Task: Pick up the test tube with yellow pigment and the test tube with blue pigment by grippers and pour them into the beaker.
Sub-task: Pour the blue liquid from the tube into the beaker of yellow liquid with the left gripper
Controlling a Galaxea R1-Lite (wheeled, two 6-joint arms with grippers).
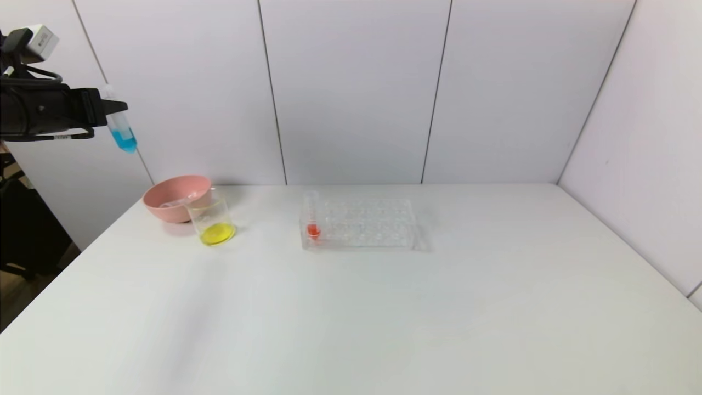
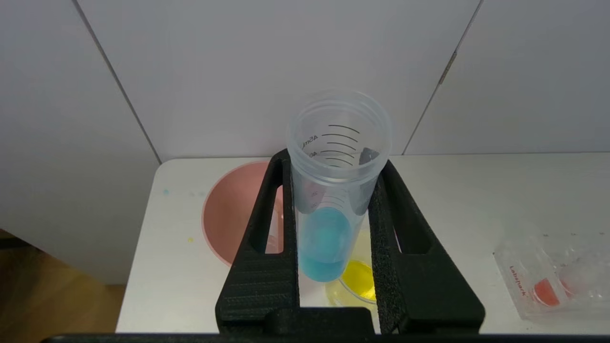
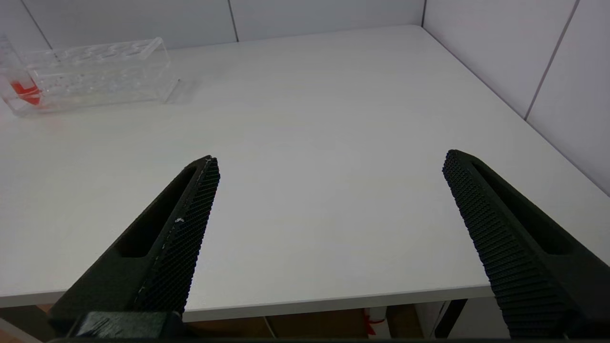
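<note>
My left gripper [image 1: 112, 107] is shut on the test tube with blue pigment [image 1: 122, 131] and holds it nearly upright, high above the table's far left. In the left wrist view the tube [image 2: 329, 224] sits between the black fingers [image 2: 267, 267], above the beaker. The beaker [image 1: 213, 222] stands beside the pink bowl and holds yellow liquid; it also shows in the left wrist view [image 2: 357, 281]. An empty clear tube [image 1: 178, 202] lies in the pink bowl. No tube with yellow liquid is in view. My right gripper [image 3: 331, 164] is open and empty over the table's near right edge.
The pink bowl [image 1: 176, 192] stands at the far left, touching the beaker. A clear plastic tube rack [image 1: 359, 224] in the middle back holds a tube with red-orange liquid [image 1: 312, 219]. White walls close the back and right sides.
</note>
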